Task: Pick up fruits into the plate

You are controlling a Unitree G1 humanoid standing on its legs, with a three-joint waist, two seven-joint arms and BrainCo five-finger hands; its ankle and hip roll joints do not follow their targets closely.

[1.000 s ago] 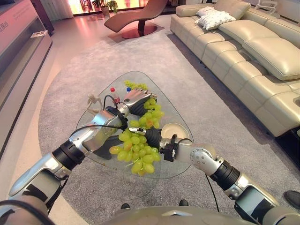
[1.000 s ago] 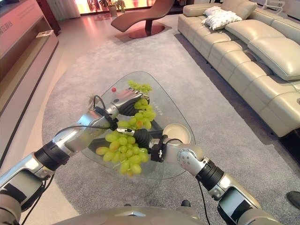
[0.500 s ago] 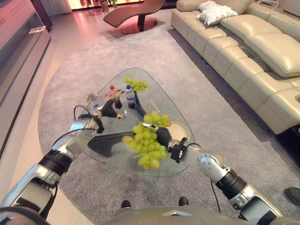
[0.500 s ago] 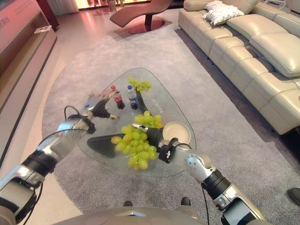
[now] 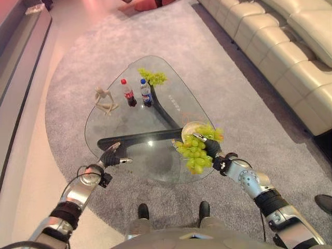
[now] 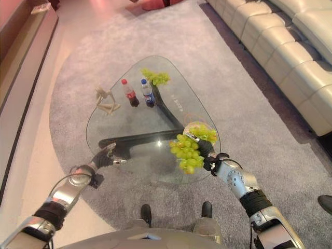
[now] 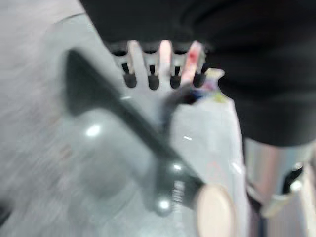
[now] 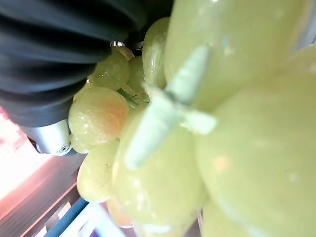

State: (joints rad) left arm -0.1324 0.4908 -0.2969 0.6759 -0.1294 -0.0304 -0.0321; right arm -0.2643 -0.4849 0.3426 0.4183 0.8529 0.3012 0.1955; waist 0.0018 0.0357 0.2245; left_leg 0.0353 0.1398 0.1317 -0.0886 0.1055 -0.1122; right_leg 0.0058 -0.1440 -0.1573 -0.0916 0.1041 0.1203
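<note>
Sofa [image 5: 290,57]: cream, upper right of frame.
Coffee table [image 5: 135,114]: clear glass on a dark base, frame centre.
Grape bunch [image 5: 196,151]: green, hanging over the plate [image 5: 188,127] at the table's right edge.
Right robot hand [image 5: 211,149]: clamped on the grape bunch.
Left robot hand [image 5: 110,155]: lower left, at the table's near edge, fingers straight, holding nothing.
Second grapes [image 5: 152,77]: top of table.
Two bottles [image 5: 146,93]: upright, just beside them.
Figurine [image 5: 105,101]: pale, left of the bottles.

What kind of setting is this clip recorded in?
Most likely a living room or a furniture showroom staged as one: a cream leather sofa along one side, a round grey rug on a pale floor, and a low glass coffee table with a dark base.
</note>
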